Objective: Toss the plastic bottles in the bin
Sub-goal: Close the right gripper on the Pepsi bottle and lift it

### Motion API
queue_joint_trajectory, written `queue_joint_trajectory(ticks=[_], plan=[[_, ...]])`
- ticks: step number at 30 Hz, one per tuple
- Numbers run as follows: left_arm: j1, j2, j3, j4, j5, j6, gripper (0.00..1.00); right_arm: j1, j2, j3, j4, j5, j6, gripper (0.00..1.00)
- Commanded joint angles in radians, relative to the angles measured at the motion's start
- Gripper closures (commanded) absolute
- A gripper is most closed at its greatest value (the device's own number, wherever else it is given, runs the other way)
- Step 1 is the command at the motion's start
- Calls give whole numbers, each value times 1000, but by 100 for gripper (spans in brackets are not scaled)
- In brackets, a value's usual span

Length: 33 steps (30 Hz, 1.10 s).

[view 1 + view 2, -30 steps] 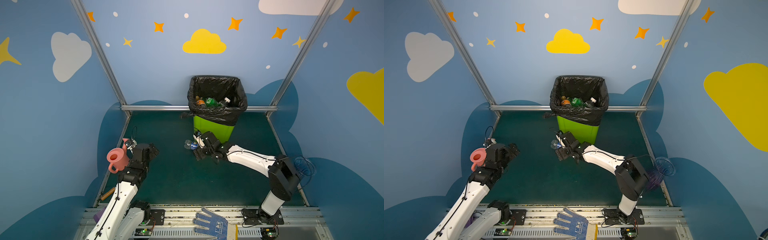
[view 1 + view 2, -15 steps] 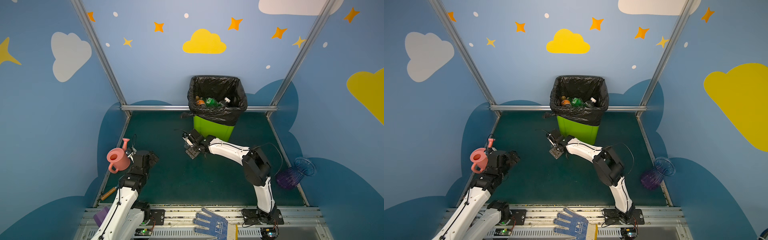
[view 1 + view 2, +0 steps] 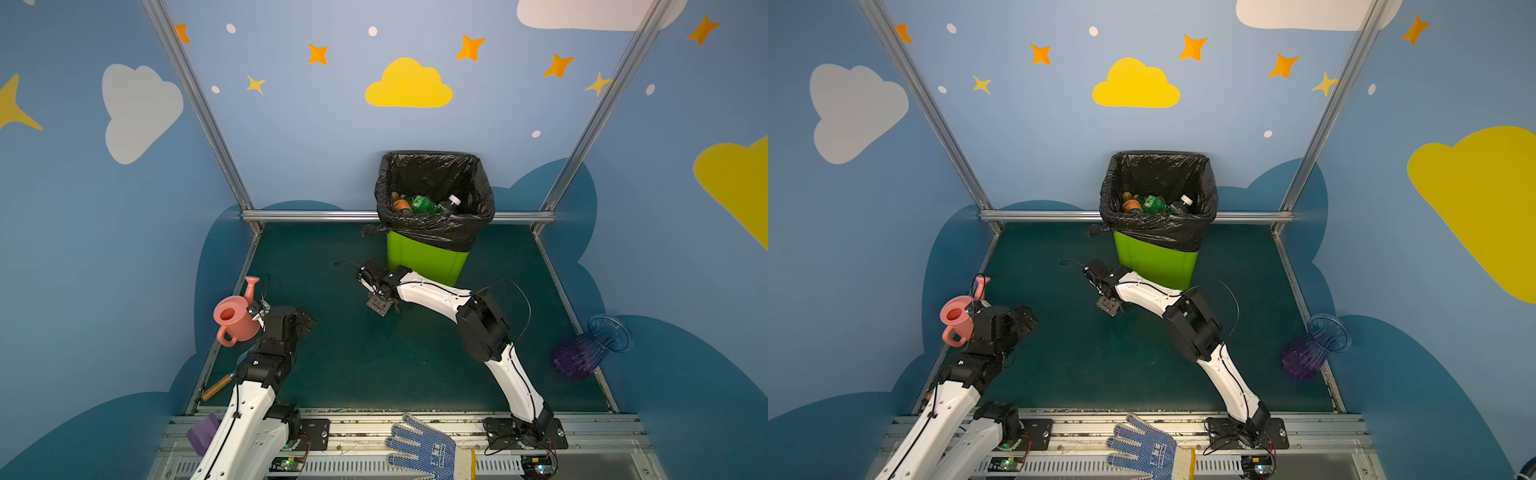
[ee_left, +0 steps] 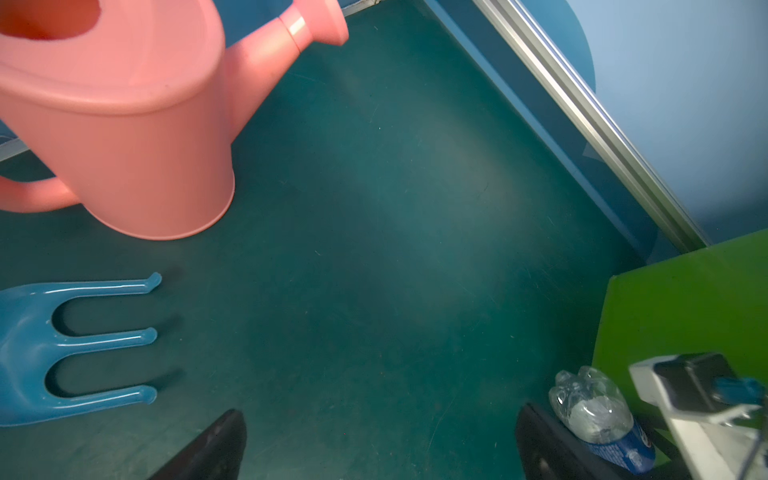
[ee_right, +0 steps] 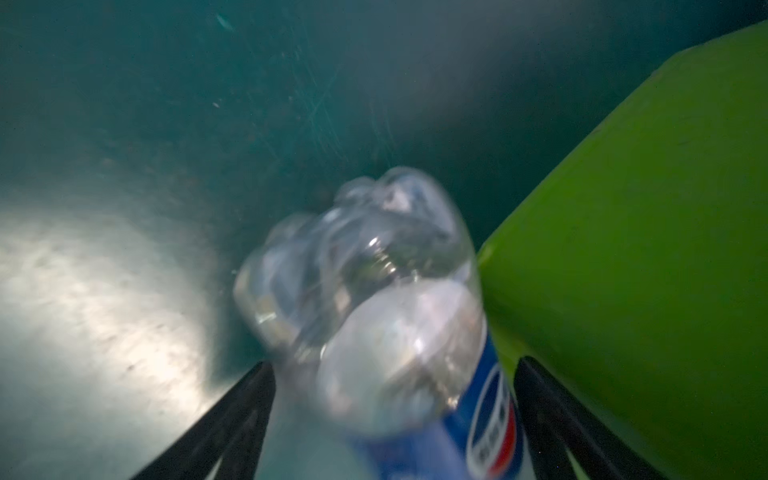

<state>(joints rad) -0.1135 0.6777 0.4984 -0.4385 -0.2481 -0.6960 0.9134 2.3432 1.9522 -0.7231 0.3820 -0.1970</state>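
Note:
A clear plastic bottle (image 5: 361,316) with a blue label lies on the green floor against the foot of the lime-green bin (image 3: 424,262). My right gripper (image 5: 395,363) is open and straddles it, one finger close on each side. The picture is blurred there. In the left wrist view that bottle (image 4: 598,411) lies beside the bin (image 4: 685,303). In both top views the right gripper (image 3: 365,276) (image 3: 1092,272) is low at the bin's front left corner and hides the bottle. Several bottles (image 3: 419,204) (image 3: 1152,203) lie inside the black-lined bin. My left gripper (image 4: 380,413) (image 3: 305,320) is open and empty.
A pink watering can (image 3: 235,318) (image 4: 124,124) stands beside the left gripper. A blue plastic fork (image 4: 62,345) lies near it. A blue-purple vase (image 3: 594,345) lies by the right wall. A wooden handle (image 3: 216,386), a purple block (image 3: 203,432) and a blue glove (image 3: 419,446) are at the front.
My right arm has swung left and reached down beside the bin, and its jaws have narrowed around the bottle. My left arm has drawn back a little toward the front.

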Motion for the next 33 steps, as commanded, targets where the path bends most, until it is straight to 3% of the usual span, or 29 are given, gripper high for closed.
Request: queue_joint_trajectory(ticks=[1, 9, 12, 16, 18, 25, 33], plan=[[6, -13, -11, -30, -4, 0, 0, 5, 32, 46, -96, 26, -21, 16], [15, -28, -23, -36, -10, -2, 0, 19, 76, 99, -156, -2, -22, 35], [17, -34, -24, -39, -12, -3, 0, 21, 81, 101, -189, -18, -11, 36], [21, -42, -30, -39, -11, -11, 0, 18, 64, 90, -202, -32, 11, 53], [23, -44, -35, -36, -12, -14, 0, 19, 36, 87, -197, -47, 23, 55], [26, -30, -54, -29, -28, -47, 0, 23, -137, 101, -165, -94, 46, 58], [26, 34, -54, -5, -80, -74, 0, 71, -547, 70, -34, -41, -29, 60]])
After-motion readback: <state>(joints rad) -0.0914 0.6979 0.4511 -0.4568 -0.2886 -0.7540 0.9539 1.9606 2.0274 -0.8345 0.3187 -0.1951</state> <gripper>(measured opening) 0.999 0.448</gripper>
